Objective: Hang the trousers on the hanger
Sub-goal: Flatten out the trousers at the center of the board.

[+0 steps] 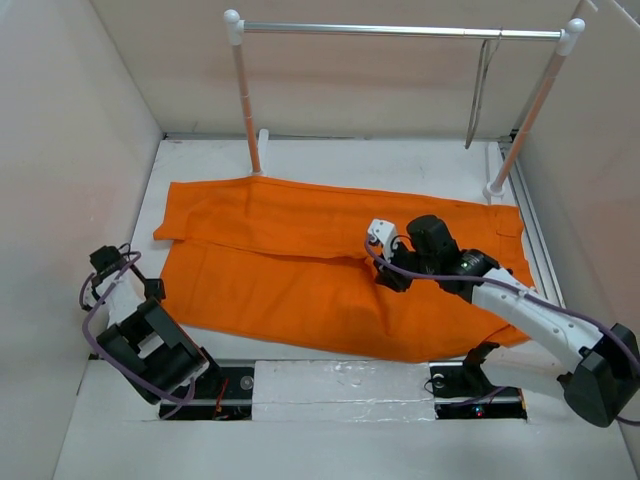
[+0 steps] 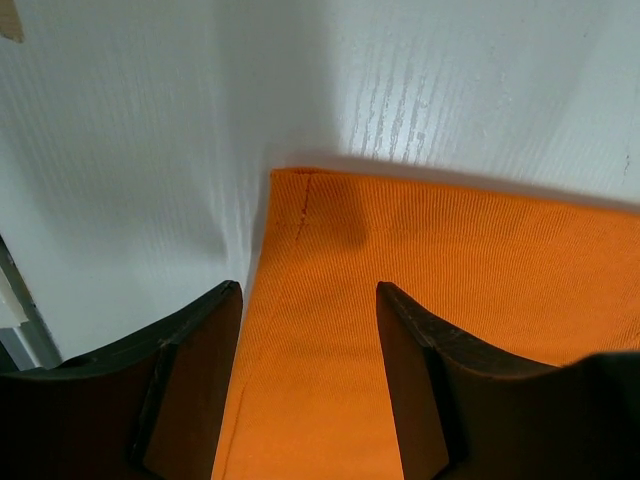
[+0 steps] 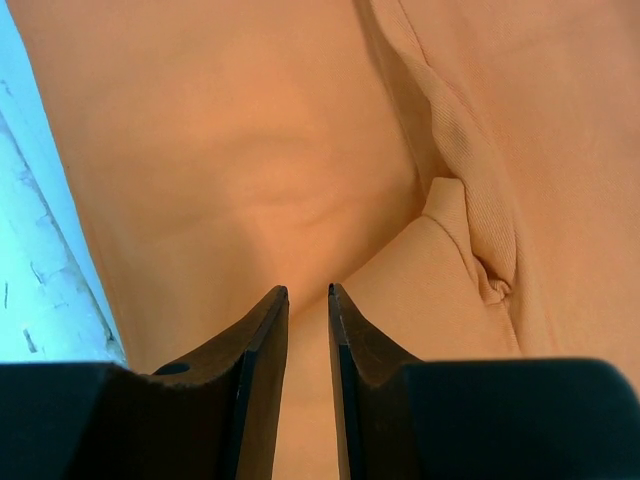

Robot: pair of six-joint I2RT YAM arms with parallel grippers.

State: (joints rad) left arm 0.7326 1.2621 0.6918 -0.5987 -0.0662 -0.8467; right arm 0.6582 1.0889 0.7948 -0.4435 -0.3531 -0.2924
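Trousers (image 1: 280, 285) flat on tabletop (image 1: 350, 160) below the rail (image 1: 400, 30); hanger (image 1: 478, 95) hangs at the rail's right end. Cloth looks soft, light and limp, so pinch a hemmed edge. Left gripper (image 2: 305, 295) jaws spread above a corner. Right gripper (image 3: 308, 292) jaws narrowly parted, pinching nothing.

Left end effector (image 2: 308, 290): dark jaws at the bottom of the frame, standing apart, nothing gripped between them.
Trousers (image 2: 450, 270): bright orange woven cloth, one squared corner with a short stitched seam, lying flat beneath and beyond the jaws.
Surface (image 2: 450, 90): white, streaked, bordering the cloth's far edge.
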